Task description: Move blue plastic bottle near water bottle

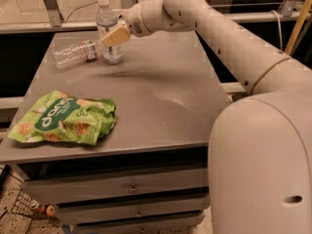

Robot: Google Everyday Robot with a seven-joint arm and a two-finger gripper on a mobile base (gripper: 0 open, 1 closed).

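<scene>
The blue plastic bottle (105, 18) stands upright on the grey table (161, 91) at its far left, bluish with a white cap. The water bottle (73, 53), small, crinkled and red-labelled, lies on its side right beside it on the left, its cap end almost touching. My gripper (111, 37) reaches in from the right and is open around the blue bottle's middle. One tan finger (117, 34) crosses the bottle's front; the other is hidden behind the bottle.
A green snack bag (63, 119) lies at the table's front left corner. Drawers (131, 189) sit under the tabletop. My arm's large white body (263, 160) fills the right foreground. A metal rail (48, 27) runs behind the table.
</scene>
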